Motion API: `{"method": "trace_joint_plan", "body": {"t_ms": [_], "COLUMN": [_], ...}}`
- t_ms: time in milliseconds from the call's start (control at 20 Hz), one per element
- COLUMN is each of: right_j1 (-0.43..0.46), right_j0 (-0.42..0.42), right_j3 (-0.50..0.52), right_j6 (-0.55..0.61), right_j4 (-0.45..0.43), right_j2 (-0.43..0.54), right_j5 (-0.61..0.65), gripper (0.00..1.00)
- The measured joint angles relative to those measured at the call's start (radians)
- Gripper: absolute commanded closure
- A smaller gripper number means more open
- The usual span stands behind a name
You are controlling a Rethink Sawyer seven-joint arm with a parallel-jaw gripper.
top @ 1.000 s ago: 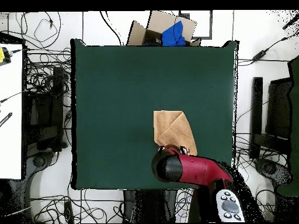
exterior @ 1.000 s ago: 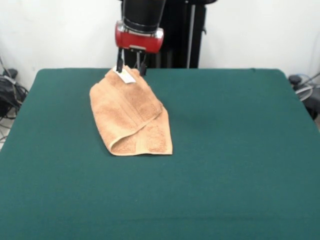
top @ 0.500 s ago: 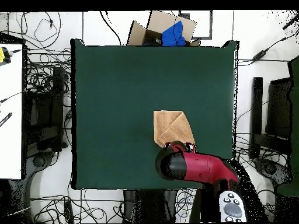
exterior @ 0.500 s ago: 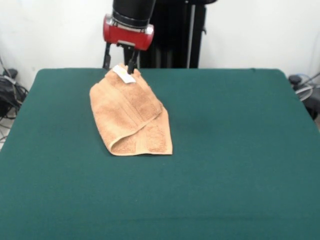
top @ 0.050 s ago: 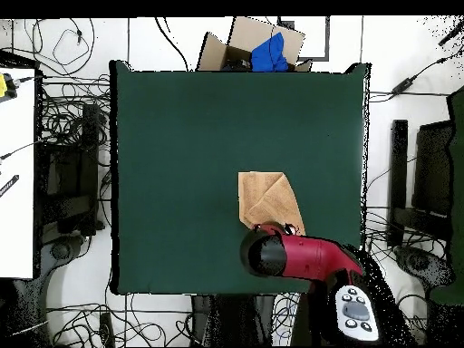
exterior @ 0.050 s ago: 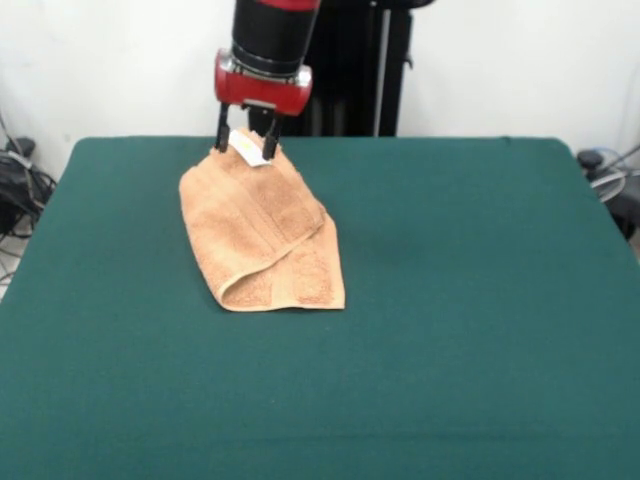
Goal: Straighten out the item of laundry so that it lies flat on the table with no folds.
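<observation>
A peach-orange towel (exterior @ 0.050 s ago: 262,228) lies folded over itself on the left half of the green bench (exterior @ 0.050 s ago: 470,300), its long axis running from the far left edge of the bench toward the near middle in the front view, the doubled end with its woven band nearest the camera and a small white tag (exterior @ 0.050 s ago: 250,149) showing at the far tip. My fingers (exterior @ 0.050 s ago: 221,131) come straight down over that far tip, one dark prong on either side of the tag, parted with a clear gap between them; whether they have touched the cloth I cannot tell, and nothing is gripped that I can see. The whole body of the towel therefore lies on the near side of my gripper (exterior @ 0.050 s ago: 246,138), stretching away from me toward the camera and slightly right, so any pull on this corner would, I judge, have to run back toward the far edge or out to one side to open the fold instead of bunching it. From overhead, my red arm (top @ 0.050 s ago: 304,257) covers the end of the towel closest to my base, and the rest of the cloth shows as a broad patch on the bench just beyond it. The towel is plainly not yet flat: at least one fold runs its full length.
</observation>
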Motion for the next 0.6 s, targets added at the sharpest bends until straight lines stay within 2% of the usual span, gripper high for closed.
{"method": "trace_joint_plan", "body": {"t_ms": [450, 600], "right_j1": [0.023, 0.015], "right_j0": [-0.010, -0.044], "right_j3": [0.002, 0.015], "right_j6": [0.000, 0.000], "right_j4": [0.000, 0.000], "right_j2": [0.015, 0.048], "right_j5": [0.000, 0.000], "gripper": [0.00, 0.00]}}
